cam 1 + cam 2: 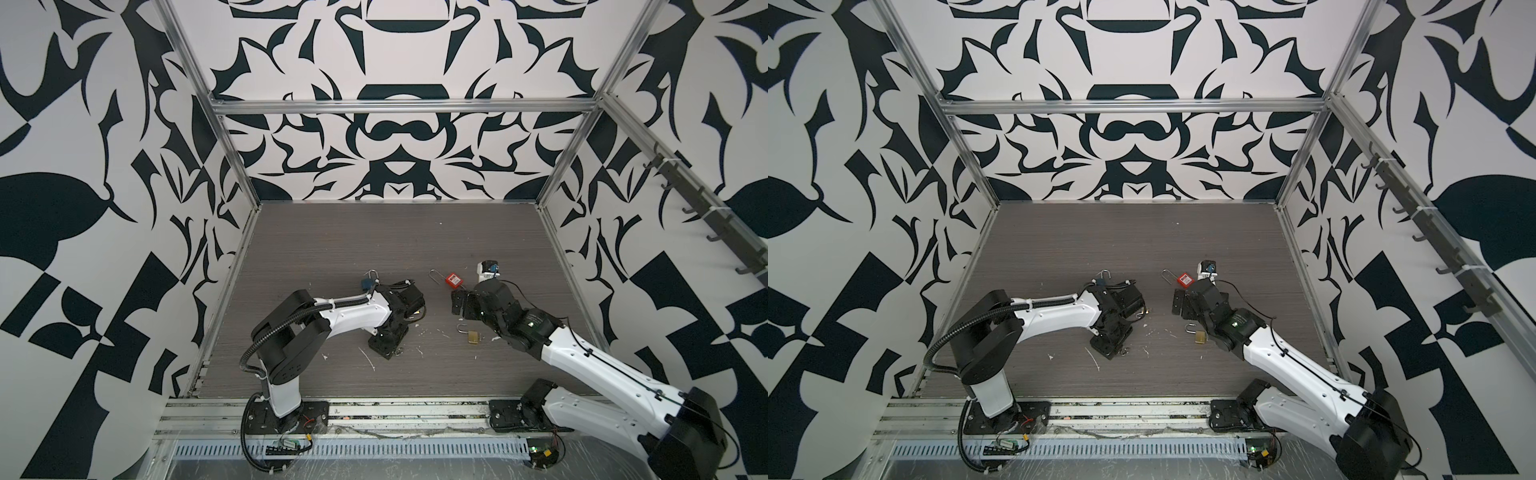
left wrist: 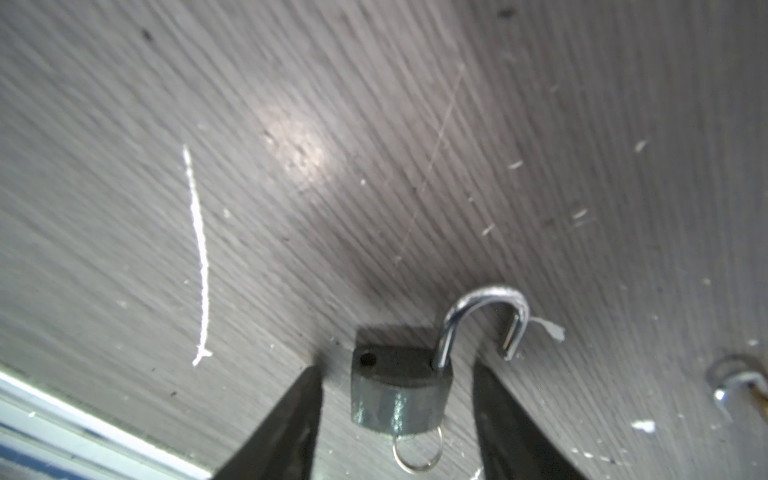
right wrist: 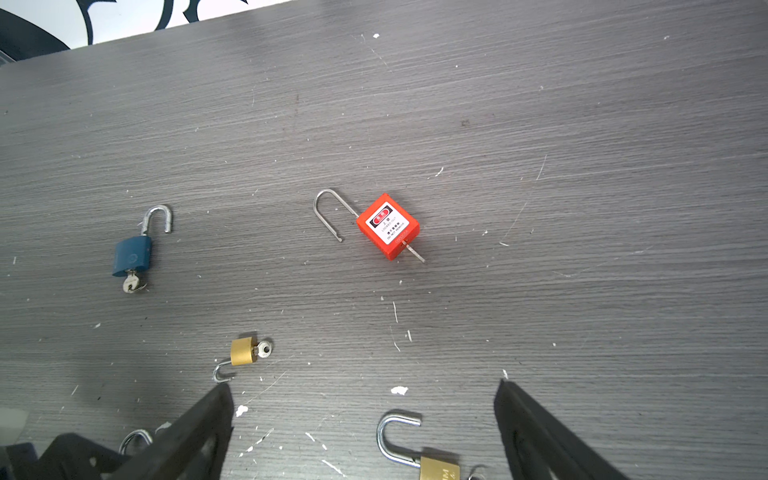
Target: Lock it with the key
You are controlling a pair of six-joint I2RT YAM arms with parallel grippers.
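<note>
A dark grey wood-grain counter (image 1: 374, 241), scuffed and dotted with white flecks, sits inside a booth of white walls (image 1: 395, 145) printed with bold black shapes. The booth is edged by a silver aluminium frame (image 1: 399, 106).

My left arm (image 1: 353, 309) reaches in from the left, elbow raised, wrist bent steeply down toward the counter. My left hand (image 2: 395, 368) has its two black fingers (image 2: 291, 415) apart, one on each side of a small dull-grey metal padlock (image 2: 399, 399). A sliver of counter shows on both sides, so they are not clamped on it. The padlock lies on the counter between the fingertips, its silver shackle (image 2: 486, 299) swung open and pointing away from my wrist. A thin wire ring (image 2: 417, 453) sticks out from its base; the key itself I cannot make out.

My right arm (image 1: 582, 357) stretches in low from the right. My right hand (image 3: 362, 384) is spread wide and holds nothing. A brass padlock (image 3: 438, 467), also open, lies on the counter between its fingers. Farther out lie a red box-shaped padlock (image 3: 388, 226), a blue padlock (image 3: 132, 255) and a smaller brass padlock (image 3: 243, 351), all open and well apart.
</note>
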